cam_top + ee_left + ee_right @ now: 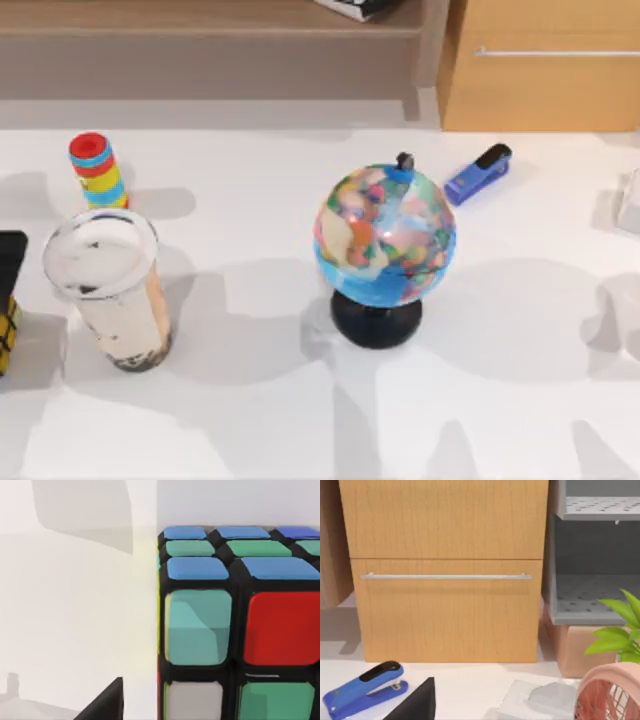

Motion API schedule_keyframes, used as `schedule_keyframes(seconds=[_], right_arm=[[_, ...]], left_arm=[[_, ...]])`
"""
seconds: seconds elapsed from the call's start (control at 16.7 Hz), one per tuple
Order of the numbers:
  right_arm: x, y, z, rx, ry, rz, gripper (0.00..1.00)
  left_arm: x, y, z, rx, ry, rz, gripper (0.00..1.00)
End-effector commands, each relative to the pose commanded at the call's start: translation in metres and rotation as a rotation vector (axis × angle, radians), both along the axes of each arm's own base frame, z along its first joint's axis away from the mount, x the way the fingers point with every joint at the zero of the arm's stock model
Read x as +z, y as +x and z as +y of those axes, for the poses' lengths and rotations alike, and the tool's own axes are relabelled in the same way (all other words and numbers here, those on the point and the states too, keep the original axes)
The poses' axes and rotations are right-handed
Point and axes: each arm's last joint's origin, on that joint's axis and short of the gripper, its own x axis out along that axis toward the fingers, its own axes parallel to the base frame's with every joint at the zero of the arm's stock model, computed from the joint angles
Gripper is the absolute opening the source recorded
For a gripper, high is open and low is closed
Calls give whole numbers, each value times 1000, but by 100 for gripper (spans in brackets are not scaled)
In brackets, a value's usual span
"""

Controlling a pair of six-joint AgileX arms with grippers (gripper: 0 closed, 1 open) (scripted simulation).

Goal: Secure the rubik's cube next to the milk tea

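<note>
The milk tea [108, 292], a tall clear cup with a wide white top and dark pearls at the bottom, stands at the left of the table. The rubik's cube [6, 336] sits at the top view's left edge, a short way left of the cup, showing yellow tiles. In the left wrist view the rubik's cube [235, 625] looms very close with blue, teal and red tiles. My left gripper [9, 262] is right at the cube, open; its one visible dark finger [106, 704] stands apart from the cube's side. A single finger [416, 703] of my right gripper points at the cabinet.
A red-blue-yellow striped cylinder [97, 170] stands behind the cup. A globe [385, 240] on a black base occupies the table's middle, with a blue stapler [478, 173] behind it. A wooden drawer cabinet [445, 570], a pink fan [610, 695] and a plant [620, 630] lie beyond the right side.
</note>
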Motion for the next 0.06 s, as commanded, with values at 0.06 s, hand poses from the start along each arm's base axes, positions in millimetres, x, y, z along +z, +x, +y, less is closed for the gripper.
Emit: schedule_keyframes(seconds=[0.06], right_arm=[[0,0,0,0,0,0,100]], left_arm=[[0,0,0,0,0,0,100]])
